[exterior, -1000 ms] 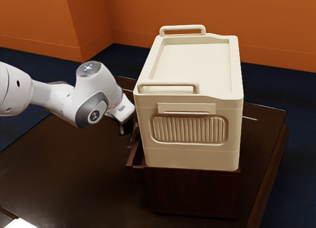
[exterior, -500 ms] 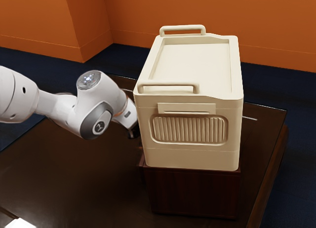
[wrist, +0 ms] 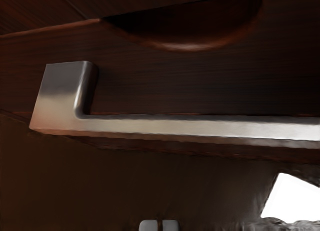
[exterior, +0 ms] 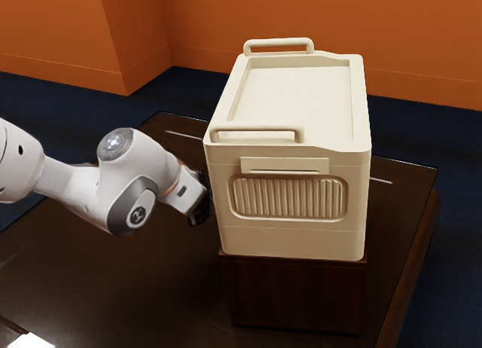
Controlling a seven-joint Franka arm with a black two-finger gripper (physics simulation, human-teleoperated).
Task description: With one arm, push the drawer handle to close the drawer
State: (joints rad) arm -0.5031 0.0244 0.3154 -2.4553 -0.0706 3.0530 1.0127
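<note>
Silvery metal handle (wrist: 200,127) spans the drawer front (wrist: 215,86), on the wooden cabinet's side (exterior: 294,295) facing me. Fingers (wrist: 148,225) are together near that cabinet. Handle's probably stiff but slick, so I'd press mid-bar, no grabbing.

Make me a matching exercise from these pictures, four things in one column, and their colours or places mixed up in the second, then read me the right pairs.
Column one:
1. Ribbed box
2. Drawer handle
3. Wall
4. Floor

Column two:
A. Orange
B. On top of the wooden cabinet
C. Dark blue
D. Along the drawer front, shiny and metallic

Right pairs: 1-B, 2-D, 3-A, 4-C
</note>
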